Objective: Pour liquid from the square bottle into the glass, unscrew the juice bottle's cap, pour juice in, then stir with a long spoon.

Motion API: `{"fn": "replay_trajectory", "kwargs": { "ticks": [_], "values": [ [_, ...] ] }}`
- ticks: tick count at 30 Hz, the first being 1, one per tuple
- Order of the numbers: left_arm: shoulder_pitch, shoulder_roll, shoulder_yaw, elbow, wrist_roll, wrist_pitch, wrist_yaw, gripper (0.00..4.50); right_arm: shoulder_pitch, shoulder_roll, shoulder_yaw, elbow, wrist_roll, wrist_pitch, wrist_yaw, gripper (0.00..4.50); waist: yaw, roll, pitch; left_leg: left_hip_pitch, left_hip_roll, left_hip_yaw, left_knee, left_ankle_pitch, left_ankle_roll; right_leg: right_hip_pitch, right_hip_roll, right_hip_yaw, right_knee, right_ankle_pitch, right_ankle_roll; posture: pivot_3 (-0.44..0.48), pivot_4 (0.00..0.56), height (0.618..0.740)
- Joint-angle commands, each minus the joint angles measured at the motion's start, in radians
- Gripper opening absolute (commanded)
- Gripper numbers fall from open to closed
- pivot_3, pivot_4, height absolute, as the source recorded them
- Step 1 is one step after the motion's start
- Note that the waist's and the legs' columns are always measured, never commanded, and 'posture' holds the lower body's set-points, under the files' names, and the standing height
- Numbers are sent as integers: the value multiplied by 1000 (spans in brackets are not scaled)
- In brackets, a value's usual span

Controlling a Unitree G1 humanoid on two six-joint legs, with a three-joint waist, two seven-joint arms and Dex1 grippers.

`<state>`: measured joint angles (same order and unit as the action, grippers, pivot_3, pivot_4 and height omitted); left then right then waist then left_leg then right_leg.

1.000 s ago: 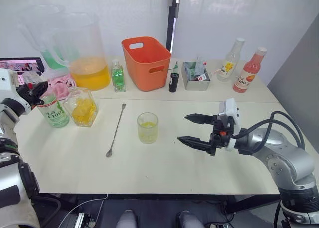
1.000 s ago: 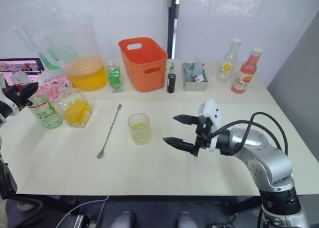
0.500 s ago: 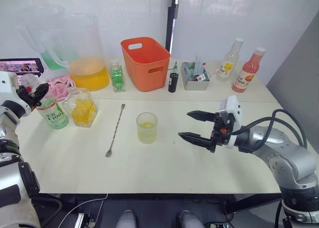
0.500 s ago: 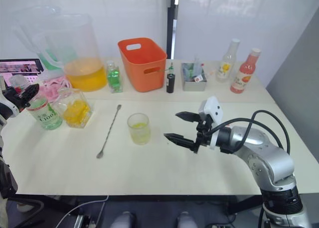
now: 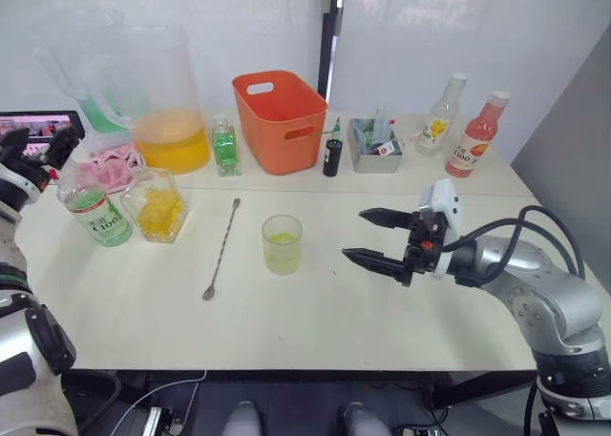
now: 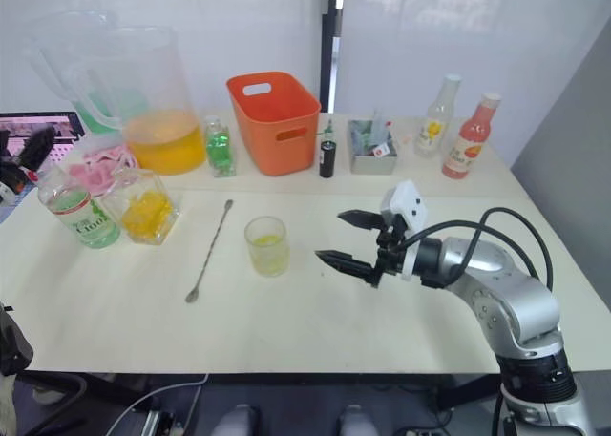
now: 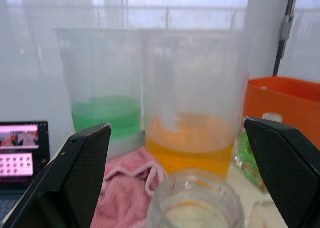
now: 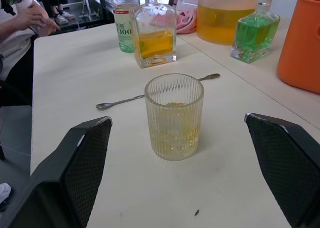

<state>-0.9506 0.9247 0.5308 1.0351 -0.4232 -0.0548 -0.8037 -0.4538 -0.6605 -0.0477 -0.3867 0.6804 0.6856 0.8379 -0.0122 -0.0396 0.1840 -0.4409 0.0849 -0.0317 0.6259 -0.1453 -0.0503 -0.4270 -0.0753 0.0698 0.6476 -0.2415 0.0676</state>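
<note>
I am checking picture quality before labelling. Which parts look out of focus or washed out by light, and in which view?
Left wrist view: the bottle mouth close to the lens is soft, and the window behind the pitchers is blown out white. Right wrist view: the glass is sharp, while the near fingers are blurred. Eye views: evenly lit, with only soft shadows on the table.
</note>
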Motion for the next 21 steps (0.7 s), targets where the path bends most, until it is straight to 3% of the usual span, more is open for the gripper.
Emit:
{"fn": "replay_trajectory", "kwargs": {
  "ticks": [1, 6, 13, 21],
  "values": [
    [-51, 30, 61, -146, -96, 7, -59, 4473, -31, 9, -21, -3, 12, -23, 5, 4500, 0, 0, 0, 0, 0, 0, 0, 0, 0, 0, 0, 0, 0, 0, 0, 0, 150, 703],
    [-9, 14, 86, -435, -251, 252, -78, 4473, -46, 5, -31, 1, 29, -20, 28, 4500, -2, 0, 0, 0, 0, 0, 0, 0, 0, 1, 0, 0, 0, 0, 0, 0, 150, 703],
    [223, -4, -9, -908, -447, 608, -165, 4473, -56, 4, -27, 8, 20, -30, 51, 4500, -2, 0, 0, 1, 0, -1, 1, 0, 0, 2, 0, 1, 0, 0, 0, 0, 150, 703],
    [612, 5, -94, -1118, -347, 559, -331, 4473, 32, -7, -51, -71, 36, -17, 41, 4500, -13, 1, 0, 2, 0, 0, -1, 0, 0, 1, 0, 1, 0, 0, -4, 0, 150, 703]
  ]
}}
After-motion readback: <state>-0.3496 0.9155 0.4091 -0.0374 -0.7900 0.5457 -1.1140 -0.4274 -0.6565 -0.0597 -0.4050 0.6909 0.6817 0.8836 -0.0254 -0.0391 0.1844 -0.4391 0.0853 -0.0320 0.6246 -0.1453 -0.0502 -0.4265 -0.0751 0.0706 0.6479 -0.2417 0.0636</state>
